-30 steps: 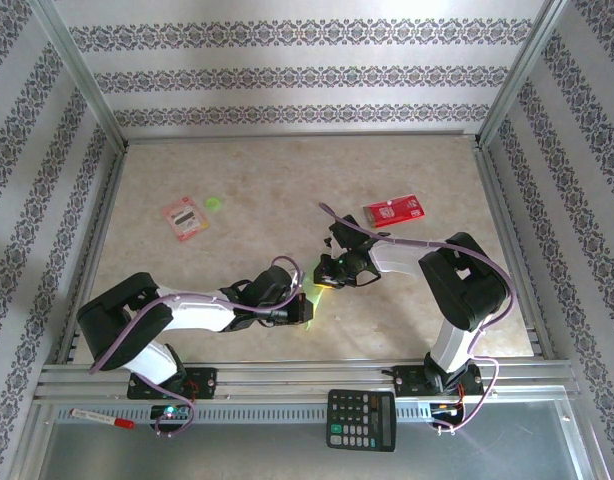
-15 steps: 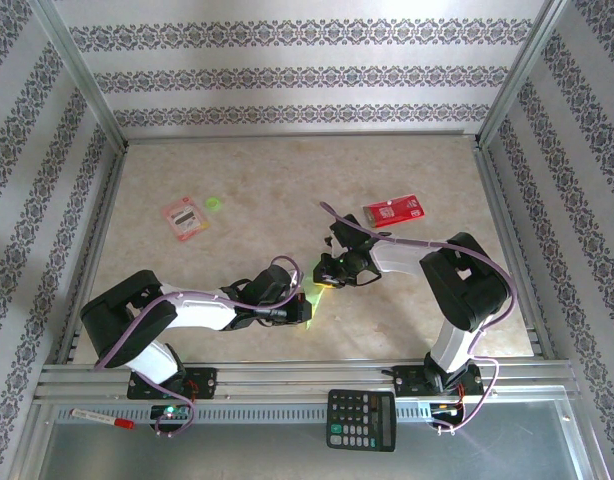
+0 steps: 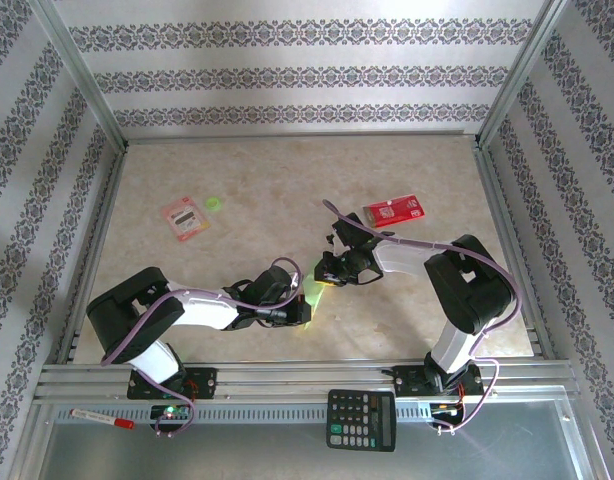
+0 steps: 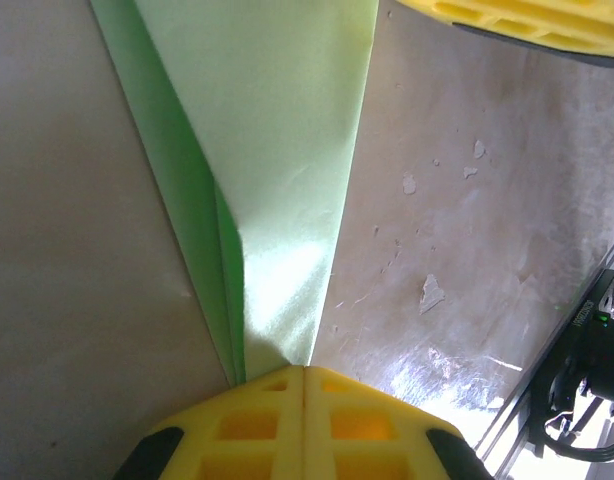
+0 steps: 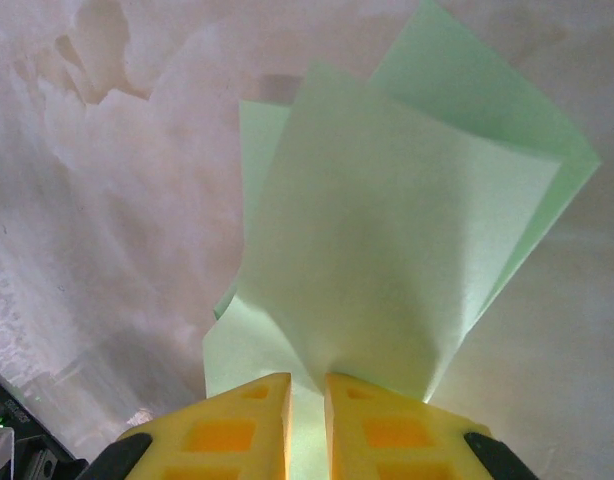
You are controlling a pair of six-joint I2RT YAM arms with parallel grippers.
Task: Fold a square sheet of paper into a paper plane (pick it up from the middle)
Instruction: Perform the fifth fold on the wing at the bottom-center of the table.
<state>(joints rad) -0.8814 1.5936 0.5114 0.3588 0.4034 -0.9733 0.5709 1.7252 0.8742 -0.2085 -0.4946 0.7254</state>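
Note:
The square sheet of paper (image 3: pixel 315 293) is light green and folded into a narrow pointed shape with a centre crease. It lies low over the table's middle, between my two grippers. My left gripper (image 4: pixel 305 370) is shut on its narrow tip, and the folded layers (image 4: pixel 277 150) fan away from the fingers. My right gripper (image 5: pixel 307 385) straddles the other end. A raised flap (image 5: pixel 387 260) runs down into the thin slit between its yellow fingers (image 5: pixel 237 420). In the top view the left gripper (image 3: pixel 303 306) and right gripper (image 3: pixel 328 273) stand close together.
A red packet (image 3: pixel 393 209) lies behind the right arm. A red-and-white packet (image 3: pixel 184 218) and a small green disc (image 3: pixel 213 203) sit at the back left. A calculator (image 3: pixel 360 420) and a marker (image 3: pixel 102 417) rest on the near metal rail. Aluminium frame posts border the table.
Both grippers stay on the paper, almost unmoved. The left arm's elbow has crept slightly to the right. The right gripper has edged a little to the right.

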